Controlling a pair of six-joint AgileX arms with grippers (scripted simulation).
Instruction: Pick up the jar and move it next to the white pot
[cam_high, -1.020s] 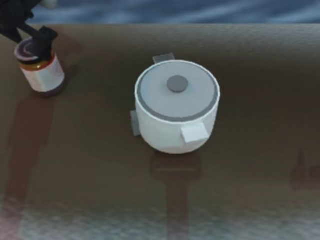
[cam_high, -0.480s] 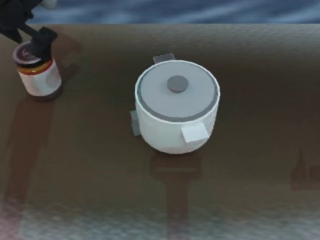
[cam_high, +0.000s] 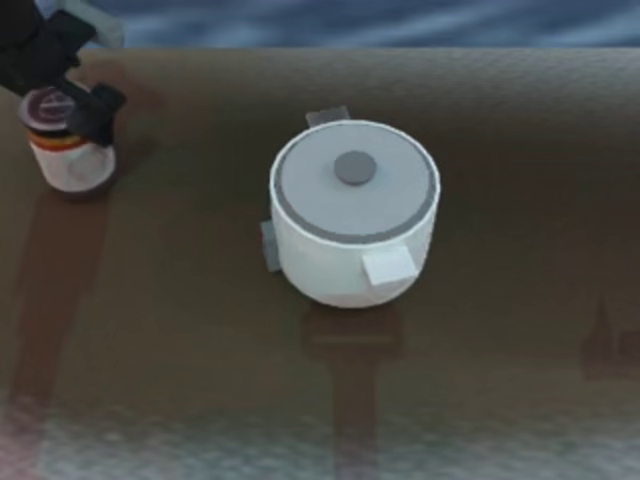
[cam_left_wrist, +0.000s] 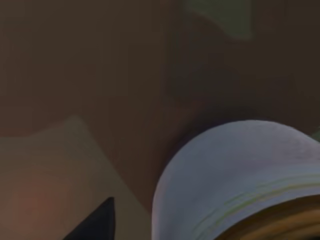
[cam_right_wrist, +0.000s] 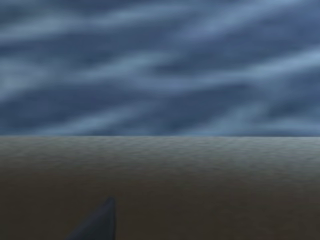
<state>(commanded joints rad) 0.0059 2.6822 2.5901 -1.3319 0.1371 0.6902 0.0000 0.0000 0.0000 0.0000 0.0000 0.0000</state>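
Note:
The jar (cam_high: 72, 160) stands near the table's far left corner, its dark lid and orange band showing above the white label. My left gripper (cam_high: 62, 105) is down around the lid, open, with one dark finger (cam_high: 100, 108) at the lid's right side. In the left wrist view the jar (cam_left_wrist: 240, 175) fills the near corner, and a gap separates it from the one visible finger (cam_left_wrist: 100, 222). The white pot (cam_high: 352, 215) with its grey knob sits at the table's middle, well right of the jar. My right arm is parked outside the top view; one finger (cam_right_wrist: 102, 222) shows.
Square handles (cam_high: 387, 266) stick out from the pot's sides. The table's far edge (cam_high: 350, 47) runs just behind the jar and the left gripper. Bare brown tabletop (cam_high: 180, 250) lies between the jar and the pot.
The jar has shifted a little to the left and sits straighter. My left gripper has come down and closer around its lid. The pot has not moved.

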